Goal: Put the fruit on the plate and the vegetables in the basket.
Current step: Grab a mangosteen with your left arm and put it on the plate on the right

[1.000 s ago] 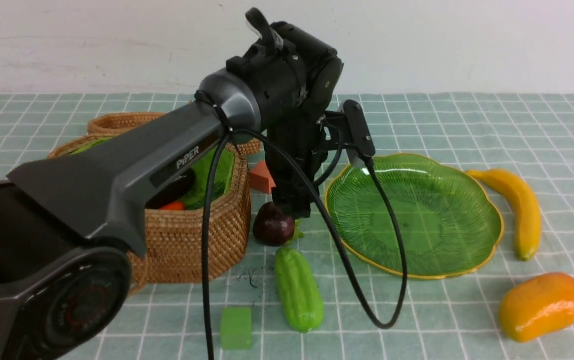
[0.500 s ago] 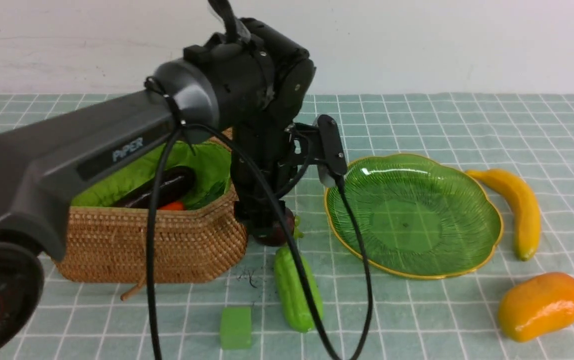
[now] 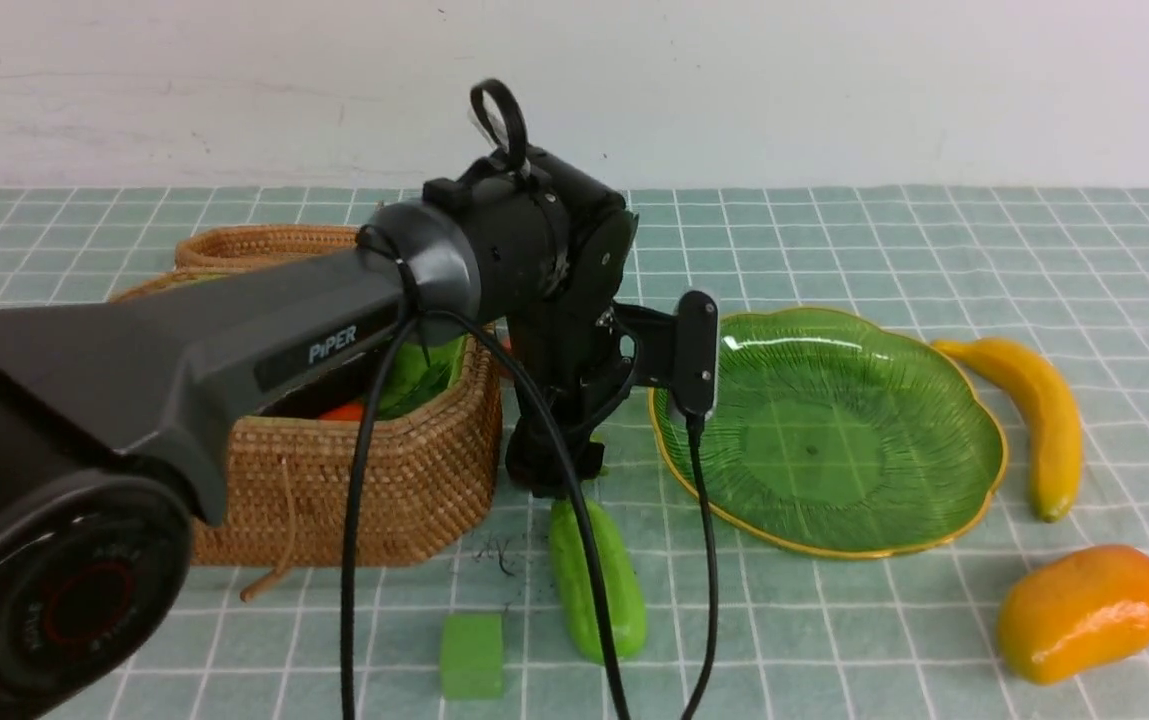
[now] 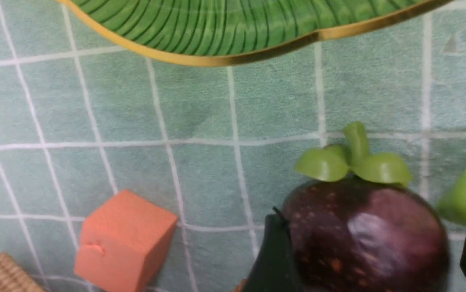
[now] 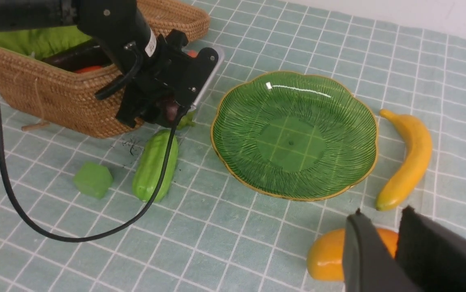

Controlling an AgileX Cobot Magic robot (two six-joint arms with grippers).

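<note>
Left claw (image 4: 374, 247) is standing wide, jaws straddling one mangosteen (image 4: 362, 227), not closed on it. One gourd (image 3: 596, 580) is lying just beside it; one orange cube (image 4: 123, 239), one plate (image 3: 834, 440) and one basket (image 3: 404, 490) are sitting near. One banana (image 3: 1034, 420) and one mango (image 3: 1082, 612) are lying well apart from the claw, beyond the plate.

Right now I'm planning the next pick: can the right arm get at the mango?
Probably yes. The right gripper is held high and well short of the mango, with nothing between them, and the banana lies clear of it.
</note>
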